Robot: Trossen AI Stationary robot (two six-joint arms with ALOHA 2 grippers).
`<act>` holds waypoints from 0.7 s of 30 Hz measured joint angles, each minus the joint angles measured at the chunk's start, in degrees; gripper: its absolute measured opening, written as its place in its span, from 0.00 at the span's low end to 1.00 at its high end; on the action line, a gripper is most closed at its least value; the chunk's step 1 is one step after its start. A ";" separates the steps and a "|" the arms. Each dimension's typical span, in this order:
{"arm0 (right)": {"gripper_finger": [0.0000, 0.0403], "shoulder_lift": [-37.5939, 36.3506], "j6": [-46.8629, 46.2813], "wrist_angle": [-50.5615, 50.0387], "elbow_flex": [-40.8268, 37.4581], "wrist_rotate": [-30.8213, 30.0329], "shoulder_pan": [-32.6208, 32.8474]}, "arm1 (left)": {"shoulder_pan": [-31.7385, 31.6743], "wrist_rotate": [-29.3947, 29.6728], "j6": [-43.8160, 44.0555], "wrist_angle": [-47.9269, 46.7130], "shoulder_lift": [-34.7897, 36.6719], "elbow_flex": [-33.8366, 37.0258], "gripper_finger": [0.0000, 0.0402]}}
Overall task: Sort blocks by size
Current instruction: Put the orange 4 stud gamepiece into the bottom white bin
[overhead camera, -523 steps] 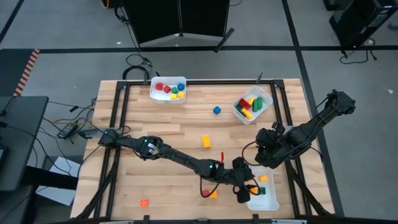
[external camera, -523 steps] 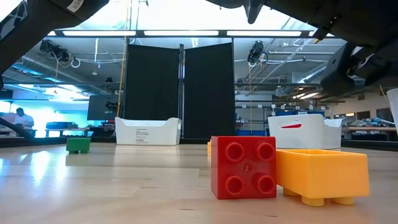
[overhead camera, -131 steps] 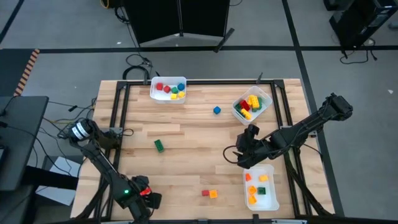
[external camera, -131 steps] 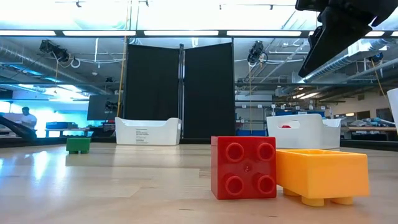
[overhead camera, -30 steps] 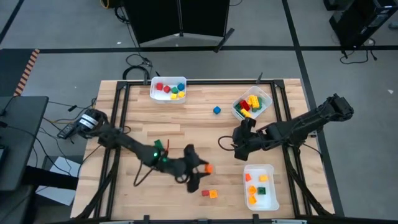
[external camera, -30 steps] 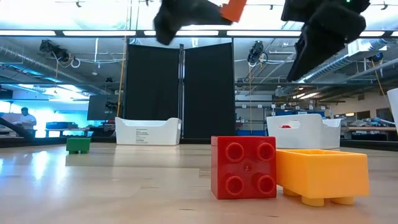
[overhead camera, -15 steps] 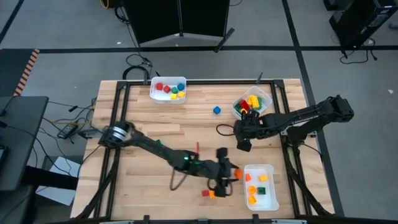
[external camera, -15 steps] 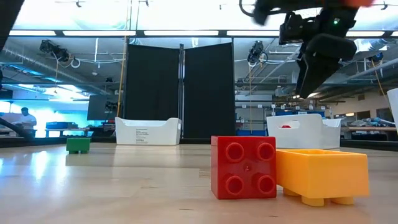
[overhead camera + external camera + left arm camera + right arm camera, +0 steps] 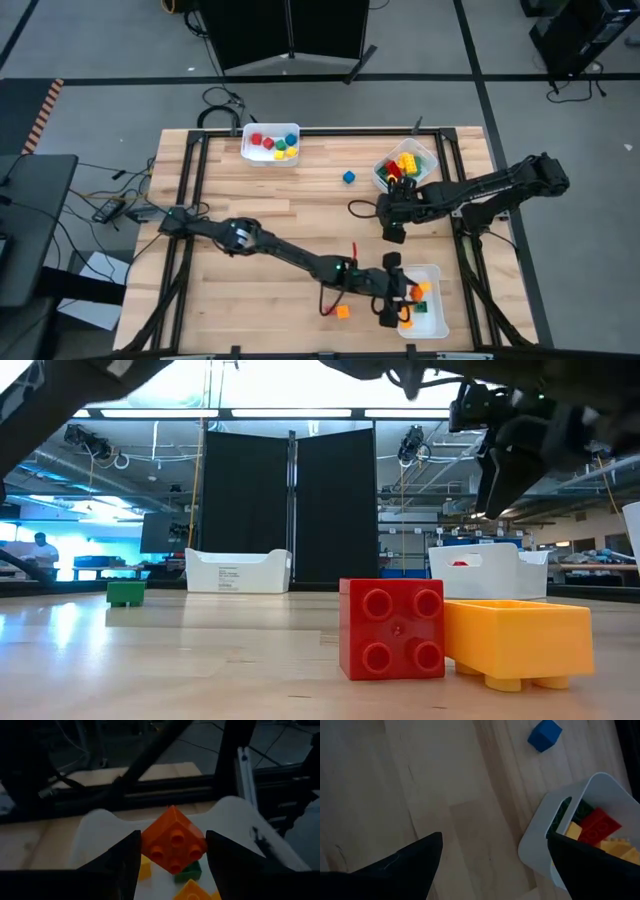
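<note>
At the near edge of the table (image 9: 250, 290), a red block (image 9: 391, 629) and an orange block (image 9: 517, 640) lie side by side, touching; in the high view only the orange one shows clearly there. Just right of them stands the near white bin (image 9: 433, 322) with a few orange, yellow and green blocks inside.

The left gripper (image 9: 398, 300) reaches over the left rim of this bin. It holds an orange square block (image 9: 173, 844) between its 2 fingers (image 9: 120, 862), which are set at a middle width, and the block hangs above the bin's inside.

Farther back, the right gripper (image 9: 392, 218) hovers over bare wood, between the near bin and the far right bin (image 9: 540, 842). Its fingers (image 9: 405, 865) stand wide apart and hold nothing.

The far right bin contains yellow, red and green blocks. Left of it, a single blue block (image 9: 348, 177) lies alone on the wood. At the far edge, toward the left, another white bin (image 9: 270, 157) holds small red, yellow, green and blue blocks.

In the low view a green block (image 9: 125, 593) shows far back on the left, but the left arm hides that spot from above
</note>
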State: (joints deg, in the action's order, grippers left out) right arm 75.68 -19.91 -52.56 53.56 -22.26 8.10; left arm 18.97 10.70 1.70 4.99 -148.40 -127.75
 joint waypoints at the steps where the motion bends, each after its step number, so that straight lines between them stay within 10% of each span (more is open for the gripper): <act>1: 0.93 0.00 -0.02 0.00 0.00 0.00 0.02 | 0.06 0.64 0.35 -0.07 -1.15 -1.22 0.53; 21: 0.93 0.00 -0.96 -0.06 0.00 2.89 0.04 | -0.77 4.97 4.87 -3.71 -3.17 -3.49 0.59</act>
State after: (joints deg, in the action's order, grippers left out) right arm 75.68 -20.86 -52.61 53.56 -19.38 8.14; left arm 18.20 15.66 6.57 1.27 -151.57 -131.24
